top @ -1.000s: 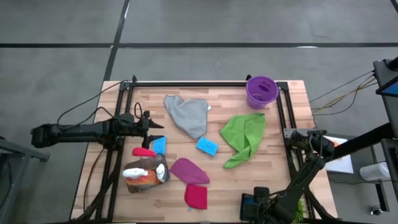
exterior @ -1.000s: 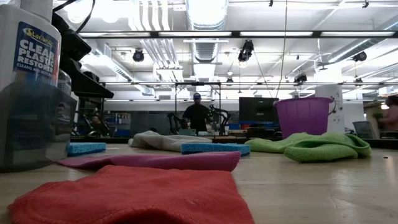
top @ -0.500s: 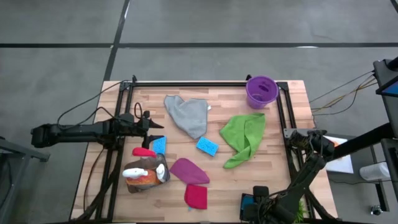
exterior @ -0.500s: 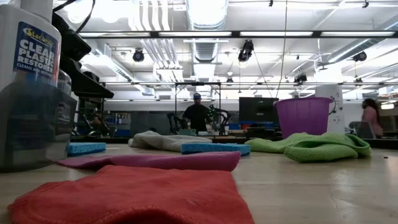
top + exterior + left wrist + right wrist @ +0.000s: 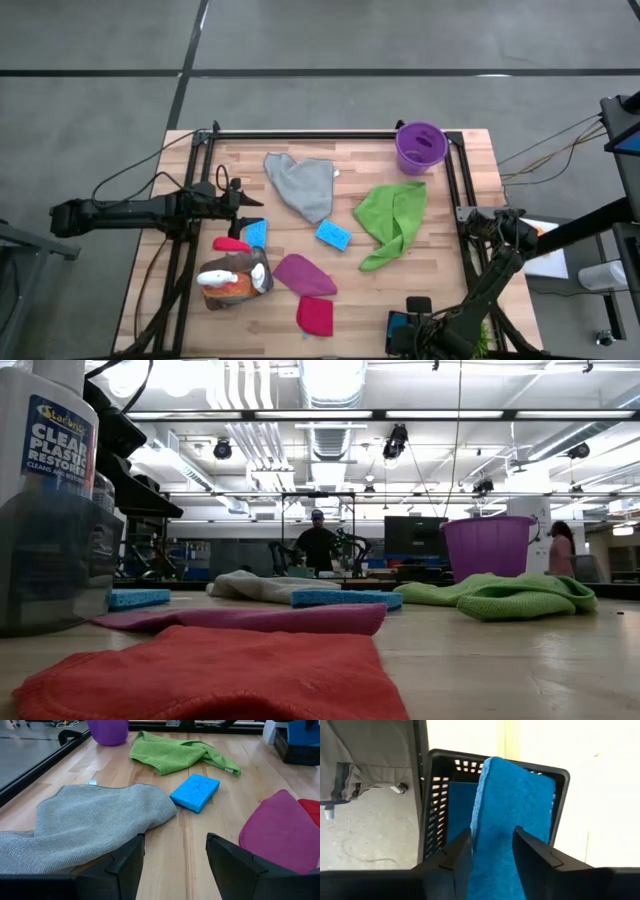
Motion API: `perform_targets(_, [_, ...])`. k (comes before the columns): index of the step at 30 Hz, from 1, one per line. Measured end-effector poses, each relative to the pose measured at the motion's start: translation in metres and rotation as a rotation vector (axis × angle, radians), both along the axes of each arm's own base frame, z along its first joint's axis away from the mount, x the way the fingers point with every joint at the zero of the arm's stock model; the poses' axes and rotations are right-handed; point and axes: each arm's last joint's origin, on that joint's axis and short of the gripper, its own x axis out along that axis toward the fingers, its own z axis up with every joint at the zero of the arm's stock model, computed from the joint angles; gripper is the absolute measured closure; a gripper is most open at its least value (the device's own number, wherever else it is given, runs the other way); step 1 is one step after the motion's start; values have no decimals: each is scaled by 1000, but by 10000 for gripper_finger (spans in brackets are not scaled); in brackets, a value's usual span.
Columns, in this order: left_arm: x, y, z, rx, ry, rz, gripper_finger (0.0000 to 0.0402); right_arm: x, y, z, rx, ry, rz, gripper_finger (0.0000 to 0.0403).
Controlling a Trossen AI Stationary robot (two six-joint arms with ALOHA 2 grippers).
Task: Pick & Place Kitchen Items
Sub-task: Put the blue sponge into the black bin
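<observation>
My right gripper [image 5: 415,318] hangs at the table's near right corner, pointing down over a black slotted basket [image 5: 432,795], and is shut on a blue sponge [image 5: 512,805]. Another blue item [image 5: 460,805] lies inside the basket. My left gripper [image 5: 175,840] waits open at the table's left side, just short of the grey cloth [image 5: 75,825], with nothing between its fingers. A second blue sponge [image 5: 333,235], a third [image 5: 256,233], the green cloth [image 5: 392,220], the magenta cloth [image 5: 305,273] and the red cloth [image 5: 314,315] lie flat on the wood. Spray bottles [image 5: 232,280] stand at the near left. My right gripper pinches the blue sponge between its two fingers [image 5: 457,855], which press its two broad faces [image 5: 490,850]. The fingers come from above, pointing down. The sponge sticks out past the fingertips toward the basket; whether its far end [image 5: 495,765] touches the basket I cannot tell.
A purple bucket [image 5: 421,147] stands at the far right corner. A black metal frame [image 5: 300,134] runs along the table's edges. A small green plant [image 5: 486,340] shows beside the right arm. Bare wood lies between the cloths in the middle and near edge.
Neither arm nor any item on the table has visibly moved. A person far behind the table has moved a little to the left.
</observation>
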Motion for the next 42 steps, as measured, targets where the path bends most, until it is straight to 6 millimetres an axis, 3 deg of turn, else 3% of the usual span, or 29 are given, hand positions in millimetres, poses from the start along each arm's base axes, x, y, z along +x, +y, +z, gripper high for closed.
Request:
perform_targets(6, [0,0,0,0,0,0,187,0,-1,0,-22,-12,-9,257])
perform_targets(15, [0,0,0,0,0,0,187,0,-2,-3,-51,-12,-30,138])
perform_targets(20, [0,0,0,0,0,1,187,0,0,-12,-55,26,-20,107])
perform_targets(25, [0,0,0,0,0,1,188,-1,1,-12,-43,45,-2,117])
perform_targets(42, [0,0,0,0,0,0,188,0,2,0,-12,6,18,231])
